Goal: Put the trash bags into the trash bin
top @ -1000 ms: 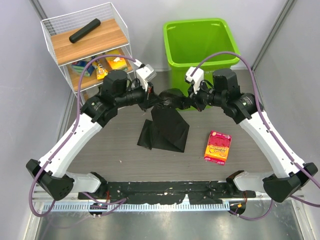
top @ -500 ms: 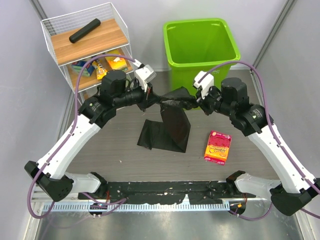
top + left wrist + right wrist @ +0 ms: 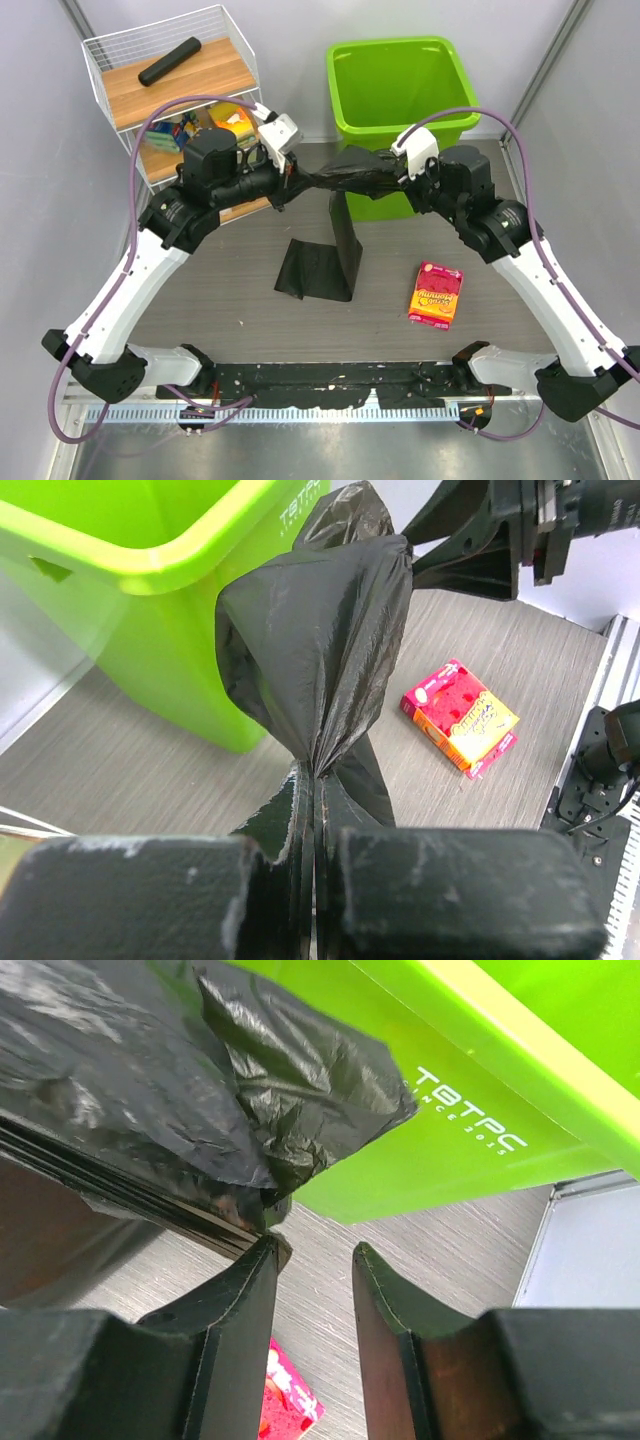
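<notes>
In front of the trash bin (image 3: 390, 75), against its near wall and close to rim height, the trash bag (image 3: 345, 235) hangs strung between your two arms. The top is bunched into a rope. A narrow tail drops from the middle, and its lower end lies folded on the table (image 3: 220, 290).

Your left gripper (image 3: 300, 183): pressed together, pinching a gathered fold of the bag, wrist turned inward toward the bin.

Your right gripper (image 3: 392, 180): fingers (image 3: 235, 1310) spread, the gap between them bare. The crumpled bag end lies against the outer side of one finger, just beside the bin's lettered wall.

Both arms reach forward, elbows out, forearms angled toward each other.

Room: you have bare table below the bag down to the near edge. A pink snack packet (image 3: 436, 294) lies right of the tail, apart from it. A wire rack (image 3: 100, 75) stands just beside your left wrist, with a rolled black cylinder (image 3: 169, 61) on its top shelf.
</notes>
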`<action>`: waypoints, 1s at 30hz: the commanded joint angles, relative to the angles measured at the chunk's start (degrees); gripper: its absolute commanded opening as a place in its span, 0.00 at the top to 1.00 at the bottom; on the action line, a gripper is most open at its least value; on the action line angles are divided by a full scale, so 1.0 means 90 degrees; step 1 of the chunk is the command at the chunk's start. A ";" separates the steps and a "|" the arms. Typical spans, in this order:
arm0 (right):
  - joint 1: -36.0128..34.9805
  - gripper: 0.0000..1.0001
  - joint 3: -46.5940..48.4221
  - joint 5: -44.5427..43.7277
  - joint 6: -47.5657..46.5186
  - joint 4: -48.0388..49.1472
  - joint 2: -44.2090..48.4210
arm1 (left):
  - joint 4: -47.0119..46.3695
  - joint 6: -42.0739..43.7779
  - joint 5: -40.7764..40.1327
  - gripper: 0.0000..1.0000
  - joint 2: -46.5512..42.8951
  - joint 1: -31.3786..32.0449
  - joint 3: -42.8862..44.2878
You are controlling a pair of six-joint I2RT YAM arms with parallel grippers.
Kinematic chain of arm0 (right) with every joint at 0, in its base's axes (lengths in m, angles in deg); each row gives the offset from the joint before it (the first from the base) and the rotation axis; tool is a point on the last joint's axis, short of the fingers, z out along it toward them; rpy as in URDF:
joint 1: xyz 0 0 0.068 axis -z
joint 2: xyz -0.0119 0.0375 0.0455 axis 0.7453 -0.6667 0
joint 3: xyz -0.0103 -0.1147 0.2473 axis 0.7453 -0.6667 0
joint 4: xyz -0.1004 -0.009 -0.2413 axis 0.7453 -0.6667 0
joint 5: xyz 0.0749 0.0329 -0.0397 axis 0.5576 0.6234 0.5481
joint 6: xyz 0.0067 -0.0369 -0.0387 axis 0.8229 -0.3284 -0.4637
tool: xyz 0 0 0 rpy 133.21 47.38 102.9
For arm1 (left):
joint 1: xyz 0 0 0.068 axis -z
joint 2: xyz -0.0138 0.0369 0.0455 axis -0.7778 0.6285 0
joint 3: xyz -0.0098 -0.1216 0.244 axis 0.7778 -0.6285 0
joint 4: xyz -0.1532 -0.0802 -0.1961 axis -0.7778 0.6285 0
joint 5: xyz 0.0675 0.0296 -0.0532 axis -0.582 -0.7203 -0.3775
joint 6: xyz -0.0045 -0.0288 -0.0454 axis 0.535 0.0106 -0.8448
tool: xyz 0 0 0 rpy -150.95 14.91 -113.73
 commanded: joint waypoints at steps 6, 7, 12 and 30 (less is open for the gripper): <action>0.0081 0.95 -0.0249 -0.0528 0.0205 -0.0630 -0.0062 | -0.0382 -0.0153 -0.2183 1.00 -0.0285 -0.0073 0.0575; 0.0081 0.99 -0.0299 -0.0381 0.0225 -0.0717 -0.0052 | -0.0450 -0.0183 -0.2543 1.00 -0.0256 -0.0073 0.0624; 0.0081 0.99 -0.0758 0.1226 -0.0095 -0.1127 0.0260 | -0.0529 -0.0154 -0.2939 1.00 -0.0149 -0.0083 0.0907; 0.0081 0.39 0.0892 0.3087 0.0478 -0.1061 0.0183 | -0.0285 -0.0173 -0.1473 1.00 -0.0168 -0.0083 0.0800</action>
